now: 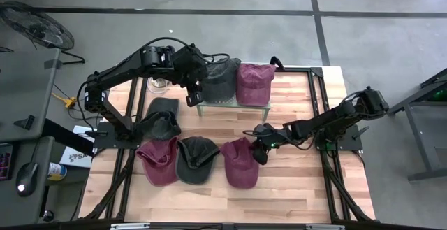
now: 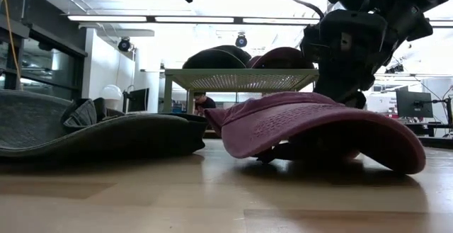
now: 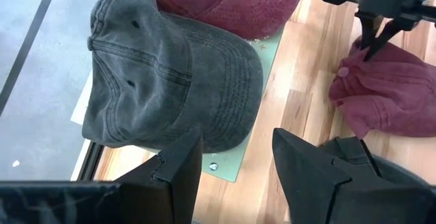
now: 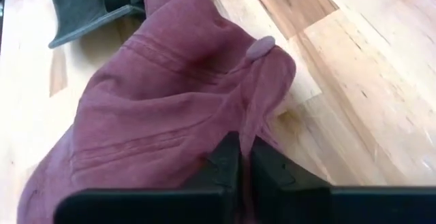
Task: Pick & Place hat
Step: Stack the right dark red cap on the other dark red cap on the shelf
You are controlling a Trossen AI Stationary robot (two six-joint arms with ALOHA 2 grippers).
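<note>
Maroon hat pinched on the counter (image 1: 293, 195)

The maroon hat (image 4: 157, 115) lay on the wood, front row, right end; my right pincer (image 4: 244, 157) pinched its crown fabric. My left pincer (image 3: 235, 159) hung spread above the grey hat (image 3: 163, 74) on the stand (image 1: 234, 105).

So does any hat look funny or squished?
Yes. The maroon cap nearest the right arm is bunched up at its crown, because the right gripper is shut on a fold of its cloth. The grey cap on the green stand hangs over the stand's edge.
</note>
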